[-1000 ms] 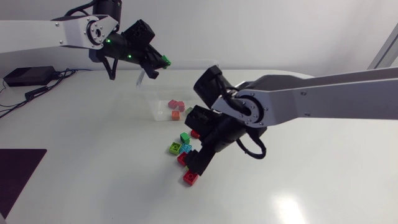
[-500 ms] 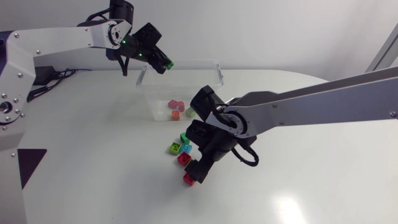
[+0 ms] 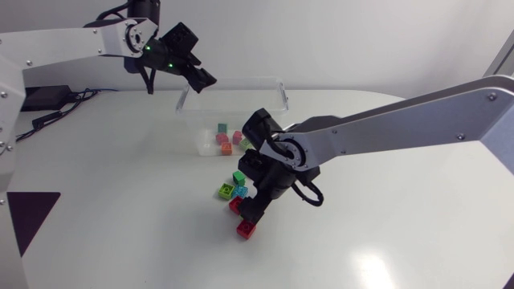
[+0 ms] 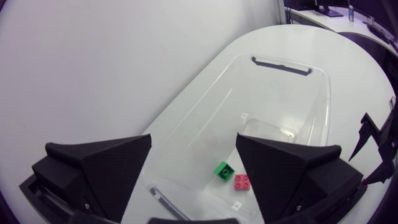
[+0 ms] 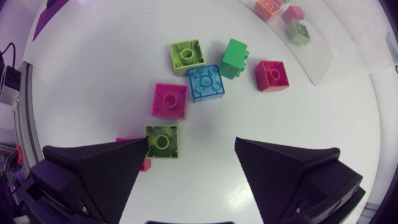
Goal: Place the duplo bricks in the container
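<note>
The clear plastic container point(image 3: 275, 90) stands at the back middle of the table. My left gripper point(image 3: 202, 79) hangs open above its left rim. In the left wrist view, a green brick point(image 4: 222, 169) and a red brick point(image 4: 242, 182) lie on the container floor point(image 4: 273, 93) under the open left gripper point(image 4: 194, 142). My right gripper point(image 3: 253, 210) is open, low over the loose bricks in front of the container. Ahead of its fingers lie a lime brick point(image 5: 161, 140), a magenta brick point(image 5: 170, 100), a cyan brick point(image 5: 205, 82), a green brick point(image 5: 234, 59) and a red brick point(image 5: 271, 75).
Several bricks lie in the container, among them an orange one point(image 3: 226, 148) and a pink one point(image 3: 237, 137). A red brick point(image 3: 246, 229) sits nearest the front edge. A black box with cables point(image 3: 40, 98) is at the far left.
My left gripper has opened and the green brick it held now lies in the container. The right arm has shifted a little left and lower over the loose bricks.
</note>
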Robot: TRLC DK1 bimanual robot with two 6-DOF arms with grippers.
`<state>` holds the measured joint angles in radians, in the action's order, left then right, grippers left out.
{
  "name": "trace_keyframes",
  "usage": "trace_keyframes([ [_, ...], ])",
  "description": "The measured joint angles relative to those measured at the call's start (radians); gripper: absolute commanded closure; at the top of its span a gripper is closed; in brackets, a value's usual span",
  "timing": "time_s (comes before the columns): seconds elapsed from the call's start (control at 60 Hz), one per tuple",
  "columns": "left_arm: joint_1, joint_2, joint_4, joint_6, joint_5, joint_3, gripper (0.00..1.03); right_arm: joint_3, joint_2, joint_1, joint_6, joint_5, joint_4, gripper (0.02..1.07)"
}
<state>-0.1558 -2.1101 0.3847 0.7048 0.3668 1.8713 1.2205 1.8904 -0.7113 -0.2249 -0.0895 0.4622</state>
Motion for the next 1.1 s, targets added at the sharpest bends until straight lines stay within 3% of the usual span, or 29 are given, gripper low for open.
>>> trace_keyframes([
  [0.35, 0.005, 0.185, -0.095, 0.000, 0.004, -0.204, 0.05, 0.000, 0.031, -0.047, 0.000, 0.038, -0.001, 0.07],
  [0.633, 0.005, 0.209, -0.109, 0.000, 0.003, -0.246, 0.05, 0.000, 0.031, -0.052, 0.000, 0.056, 0.002, 0.07],
  [0.95, 0.003, 0.229, -0.113, 0.000, 0.003, -0.269, 0.05, -0.007, 0.005, 0.084, -0.021, 0.069, 0.017, 0.07],
  [1.1, -0.004, 0.233, -0.116, 0.000, 0.003, -0.273, 0.05, -0.015, -0.038, 0.079, -0.023, 0.063, 0.029, 0.07],
])
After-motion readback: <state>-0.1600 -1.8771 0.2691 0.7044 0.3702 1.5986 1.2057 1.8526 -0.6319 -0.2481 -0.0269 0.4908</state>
